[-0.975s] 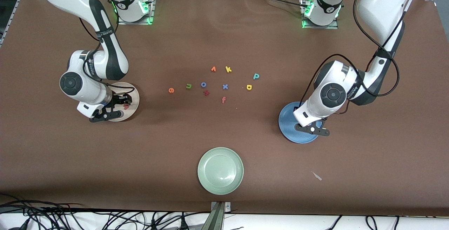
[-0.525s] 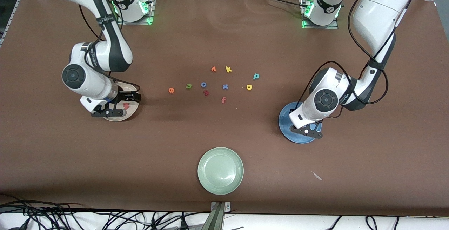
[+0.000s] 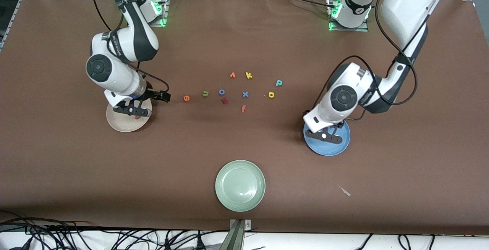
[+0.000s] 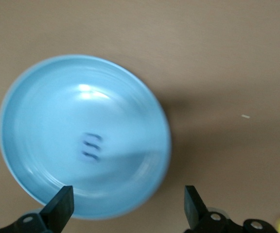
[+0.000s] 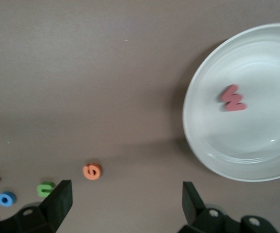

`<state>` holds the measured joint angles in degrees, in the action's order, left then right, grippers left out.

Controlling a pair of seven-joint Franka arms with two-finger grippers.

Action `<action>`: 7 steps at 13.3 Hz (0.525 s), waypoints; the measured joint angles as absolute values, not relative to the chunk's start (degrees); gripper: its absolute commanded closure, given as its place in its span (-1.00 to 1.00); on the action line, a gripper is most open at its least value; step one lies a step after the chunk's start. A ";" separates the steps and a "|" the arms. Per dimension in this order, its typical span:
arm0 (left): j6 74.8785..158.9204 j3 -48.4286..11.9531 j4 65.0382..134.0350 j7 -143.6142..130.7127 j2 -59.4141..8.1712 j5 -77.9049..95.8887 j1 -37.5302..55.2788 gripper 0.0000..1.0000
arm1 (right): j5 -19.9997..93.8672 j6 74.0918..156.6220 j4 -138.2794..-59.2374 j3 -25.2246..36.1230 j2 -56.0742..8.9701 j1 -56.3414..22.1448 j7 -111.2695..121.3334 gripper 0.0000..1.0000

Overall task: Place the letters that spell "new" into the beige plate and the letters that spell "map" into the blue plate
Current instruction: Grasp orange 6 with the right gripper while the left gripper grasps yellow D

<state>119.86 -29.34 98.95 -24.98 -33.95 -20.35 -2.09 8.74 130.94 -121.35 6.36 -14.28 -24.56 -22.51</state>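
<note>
Front view, from the right arm's end of the counter point(image 3: 57, 158): the beige plate point(image 3: 120, 125) holds the pinkish-red w point(image 5: 234, 98), which lies flat off its centre, apart from the rim. The right gripper point(image 3: 131, 109) hangs over that plate's edge toward the loose letters, jaws wide and empty.

On the bare counter between the plates lie the orange e point(image 3: 186, 98), then the green n point(image 3: 205, 94), a blue o point(image 3: 221, 91) and a dark red letter point(image 3: 225, 100), all apart from each other. Next come an orange v point(image 3: 232, 75), a red f point(image 3: 243, 108), a blue x point(image 3: 245, 94) and a yellow k point(image 3: 248, 75). Toward the left arm's end sit the yellow a point(image 3: 271, 94) and the teal p point(image 3: 279, 83).

A green plate point(image 3: 240, 185) lies nearest the front camera with nothing in it.

The blue plate point(image 3: 332, 149) holds the blue m point(image 4: 92, 147) near its middle. The left gripper point(image 3: 327, 136) is over this plate, jaws wide, gripping nothing.
</note>
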 measured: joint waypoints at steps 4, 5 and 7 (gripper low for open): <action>118.82 -34.88 102.62 -38.58 -33.55 -20.28 -1.98 -1.00 | 8.74 142.55 -128.98 2.21 -14.35 -25.10 -27.37 -1.00; 118.87 -35.90 103.42 -41.95 -33.54 -20.24 -1.96 -1.00 | 8.73 143.50 -129.75 1.98 -14.51 -25.62 -27.56 -1.00; 119.02 -37.41 104.67 -46.37 -33.55 -20.24 -1.63 -1.00 | 8.73 145.75 -130.39 1.88 -15.59 -26.96 -27.65 -1.00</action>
